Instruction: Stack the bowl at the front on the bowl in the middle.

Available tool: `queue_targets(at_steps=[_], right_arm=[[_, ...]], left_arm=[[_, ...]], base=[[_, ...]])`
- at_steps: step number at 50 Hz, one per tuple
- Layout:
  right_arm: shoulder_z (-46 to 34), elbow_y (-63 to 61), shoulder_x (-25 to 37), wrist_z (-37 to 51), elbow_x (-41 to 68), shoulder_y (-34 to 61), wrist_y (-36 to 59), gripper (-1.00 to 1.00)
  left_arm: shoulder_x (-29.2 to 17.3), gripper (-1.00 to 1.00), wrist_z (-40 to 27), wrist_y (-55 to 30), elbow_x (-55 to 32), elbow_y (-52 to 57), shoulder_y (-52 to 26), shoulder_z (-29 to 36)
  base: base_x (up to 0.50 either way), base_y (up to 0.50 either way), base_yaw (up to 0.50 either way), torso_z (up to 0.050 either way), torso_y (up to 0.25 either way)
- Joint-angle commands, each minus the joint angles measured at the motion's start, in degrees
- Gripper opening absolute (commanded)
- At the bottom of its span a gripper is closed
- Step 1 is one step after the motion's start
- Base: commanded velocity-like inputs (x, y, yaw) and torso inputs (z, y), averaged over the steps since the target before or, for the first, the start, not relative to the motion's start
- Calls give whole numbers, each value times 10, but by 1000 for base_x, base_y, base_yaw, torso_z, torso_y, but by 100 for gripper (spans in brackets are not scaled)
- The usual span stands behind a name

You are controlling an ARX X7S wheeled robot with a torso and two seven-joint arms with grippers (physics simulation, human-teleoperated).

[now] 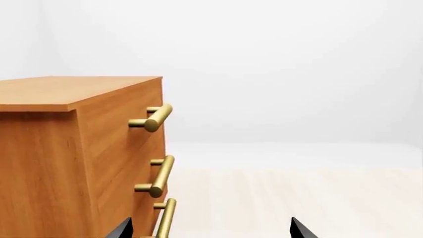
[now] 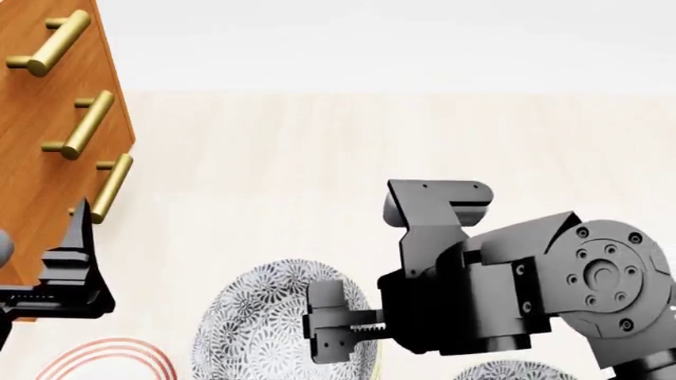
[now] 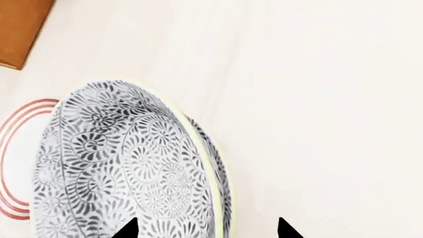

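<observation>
A grey-and-white floral bowl (image 2: 264, 324) with a pale rim lies low in the head view. My right gripper (image 2: 336, 326) is open at its right rim. In the right wrist view the rim of this bowl (image 3: 126, 163) runs between the spread fingertips of the right gripper (image 3: 205, 230). A thin floral strip and a second pale edge show just outside the rim. Another floral bowl (image 2: 512, 370) peeks in at the bottom edge. Which one is the bowl at the front and which the bowl in the middle, I cannot tell. My left gripper (image 2: 76, 237) hangs open and empty by the drawers.
A wooden drawer cabinet (image 2: 43, 119) with brass handles (image 1: 155, 118) stands at the left, close to the left gripper (image 1: 210, 230). A flat white plate with red rings (image 2: 106, 358) lies left of the bowl. Pale wooden surface (image 2: 423, 134) stretches beyond.
</observation>
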Motion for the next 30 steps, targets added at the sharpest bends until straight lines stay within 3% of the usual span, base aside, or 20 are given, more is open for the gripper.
queue_targets(at_steps=[1,6,10,15,22,27,30], right_arm=[[0,-23,8,0,-12,-2,-15,100],[26,-172,45,7,-113,-19,-118,100],[96,-340,76,-108,-155,-66,-238,100],[108,-364,81,-145,-172,-102,-273,100],[129,-462,103,-138,-297,-193,-382,100],[128,-547,109,-67,-521,-306,-513,100],[128,-569,108,-37,-591,-357,-561,100]], left_arm=[[-1,100,-2,0,-4,0,0,0],[-2,100,-2,2,-4,-3,0,3],[-2,100,-2,1,-7,0,-1,3],[-1,100,-1,5,-8,-6,-4,4],[2,100,4,28,3,-21,3,18],[5,100,10,58,13,-21,17,24],[6,100,12,85,29,-24,28,35]], base=[[0,0,0,0,0],[0,0,0,0,0],[0,0,0,0,0],[0,0,0,0,0],[0,0,0,0,0],[0,0,0,0,0],[0,0,0,0,0]])
